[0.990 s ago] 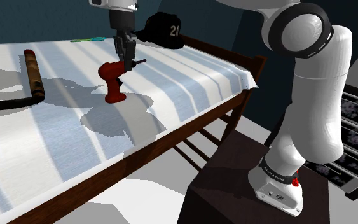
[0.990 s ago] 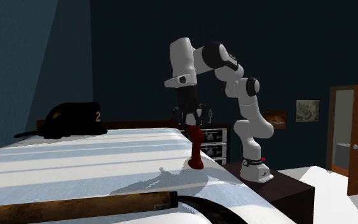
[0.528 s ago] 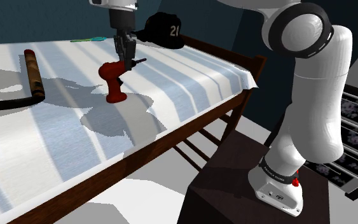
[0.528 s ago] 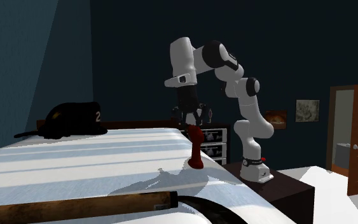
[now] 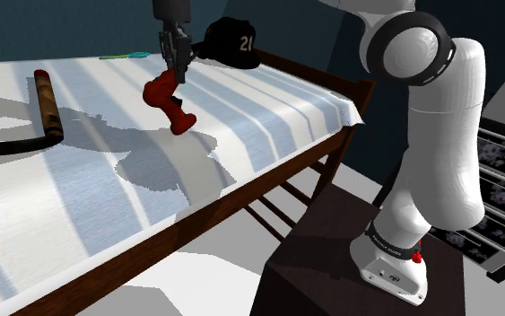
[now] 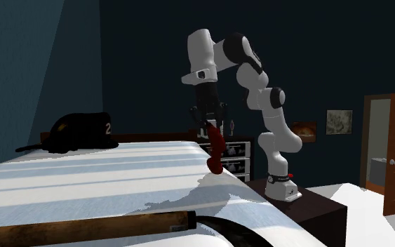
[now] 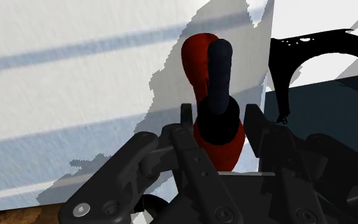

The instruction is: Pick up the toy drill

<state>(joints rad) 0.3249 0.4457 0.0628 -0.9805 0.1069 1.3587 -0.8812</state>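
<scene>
Firmly, my fingers (image 7: 256, 125) clasp the red toy drill (image 5: 169, 99) by its upper body, one on each side. It hangs tilted beneath my gripper (image 5: 177, 74), over the blue-striped bed sheet (image 5: 268, 117). A black cap (image 5: 232, 43) lies beyond, well apart.

- All-black two-finger gripper (image 5: 178, 70) clasps the tilted red toy drill (image 5: 164, 95), its handle pointing toward 5 o'clock.
- Black numbered cap (image 5: 230, 43) at the drill's 1 o'clock; brown cylindrical rod (image 5: 46, 97) at its 9 o'clock.
</scene>
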